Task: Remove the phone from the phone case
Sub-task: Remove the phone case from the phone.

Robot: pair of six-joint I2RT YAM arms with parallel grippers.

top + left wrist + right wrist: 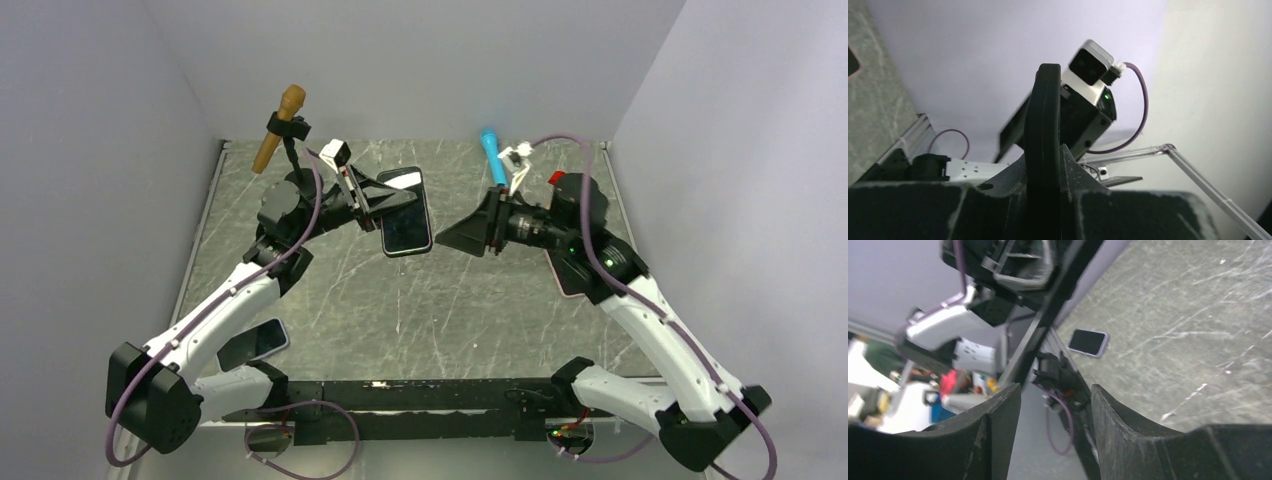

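A phone in a black case point(405, 225) is held up off the grey marbled table point(420, 310), screen facing up in the top view. My left gripper point(385, 200) is shut on its left edge. In the left wrist view the case point(1043, 115) stands edge-on between my left gripper's point(1044, 165) closed fingers. My right gripper point(462, 236) is open and empty, pointing left, a short gap from the phone's right edge. In the right wrist view the right gripper point(1055, 410) is spread wide, and the dark case edge point(1048, 315) runs diagonally ahead of it.
A second phone in a lavender case point(252, 343) lies on the table at the near left, also in the right wrist view point(1088, 341). A pinkish flat item point(562, 280) lies under the right arm. A brown handle point(280, 128) and a blue handle point(491, 150) stick up at the back. Walls close in on three sides.
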